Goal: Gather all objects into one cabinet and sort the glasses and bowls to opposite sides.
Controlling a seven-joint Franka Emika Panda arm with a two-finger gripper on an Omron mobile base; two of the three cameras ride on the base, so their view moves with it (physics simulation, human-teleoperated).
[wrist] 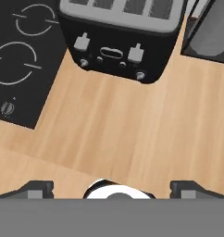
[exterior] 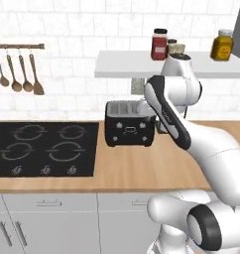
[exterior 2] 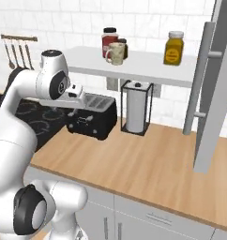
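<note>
Jaws (wrist: 112, 187) wide open, empty, over table (wrist: 123, 134) near toaster (wrist: 118, 39). Beige cup (exterior 2: 116, 53) on shelf (exterior 2: 143, 65) by red jar (exterior 2: 109, 41). Cabinet door (exterior 2: 218, 89) ajar. Risk: my reach up clips jars, shelf edge; cup tips.

The desk (wrist: 132, 134) is pale wood with a fine grain and a matt finish. The toaster (wrist: 121, 44) has a glossy black shell under a brushed grey metal top. The hob (exterior: 42, 149) is smooth black glass. The wall (exterior: 67, 30) is glossy white tile. The speckled beige cup (exterior 2: 116, 53) looks like glazed ceramic. The cabinet door (exterior 2: 216, 89) is flat matt grey, and its bar handle (exterior 2: 198, 77) looks like satin metal.
</note>
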